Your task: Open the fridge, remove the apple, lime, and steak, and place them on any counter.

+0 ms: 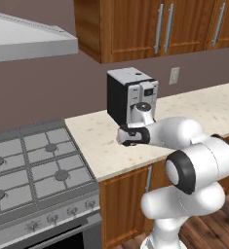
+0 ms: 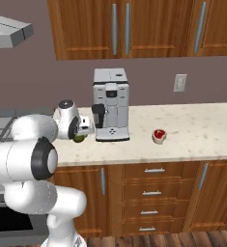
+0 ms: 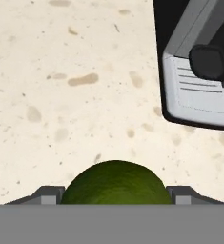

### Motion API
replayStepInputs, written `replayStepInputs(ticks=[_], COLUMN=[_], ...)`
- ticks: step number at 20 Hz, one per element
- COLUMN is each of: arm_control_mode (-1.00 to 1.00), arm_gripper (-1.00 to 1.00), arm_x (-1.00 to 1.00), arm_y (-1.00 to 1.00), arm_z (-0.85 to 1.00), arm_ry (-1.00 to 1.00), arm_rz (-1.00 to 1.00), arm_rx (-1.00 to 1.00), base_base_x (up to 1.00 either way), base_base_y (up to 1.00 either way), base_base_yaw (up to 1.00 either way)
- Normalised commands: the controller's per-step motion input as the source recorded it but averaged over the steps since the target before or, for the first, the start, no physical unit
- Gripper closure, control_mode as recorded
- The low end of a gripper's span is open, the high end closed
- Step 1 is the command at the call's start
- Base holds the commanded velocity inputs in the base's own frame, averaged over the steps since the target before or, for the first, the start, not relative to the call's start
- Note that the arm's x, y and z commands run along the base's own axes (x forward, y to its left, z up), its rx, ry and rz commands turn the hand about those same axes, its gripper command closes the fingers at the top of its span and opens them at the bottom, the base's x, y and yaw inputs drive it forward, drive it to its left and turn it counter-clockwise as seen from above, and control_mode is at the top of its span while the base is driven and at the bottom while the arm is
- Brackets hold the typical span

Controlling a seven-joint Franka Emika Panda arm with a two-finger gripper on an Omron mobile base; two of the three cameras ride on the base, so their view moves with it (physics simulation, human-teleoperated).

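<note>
One lime (image 3: 116,183) is seen pinched between the two fingertips of the gripper (image 3: 115,194), held just above the cream counter (image 3: 61,95) beside the coffee machine (image 2: 111,103), so bare stone directly beneath it is judged the set-down spot.

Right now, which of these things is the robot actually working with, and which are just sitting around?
Part of the job:
lime, between the gripper fingers

Just there:
steak on the counter
coffee machine
stove
upper cabinets
wall outlet
</note>
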Motion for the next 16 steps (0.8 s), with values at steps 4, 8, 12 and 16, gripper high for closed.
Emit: replayStepInputs(ticks=[4, 8, 12, 16], arm_control_mode=[-1.00, -1.00, -1.00, -1.00], arm_gripper=[1.00, 1.00, 1.00, -1.00], arm_x=[0.13, 0.57, 0.45, 0.40], arm_y=[0.00, 0.10, 0.20, 0.31], arm_z=[-0.55, -0.23, -0.43, -0.39], arm_ry=[-0.02, -0.03, 0.00, 0.00], arm_rz=[0.00, 0.00, 0.00, 0.00], arm_rx=[0.01, 0.01, 0.00, 0.00], base_base_x=[0.00, 0.00, 0.00, 0.00], base_base_y=[0.00, 0.00, 0.00, 0.00], base_base_yaw=[0.00, 0.00, 0.00, 0.00])
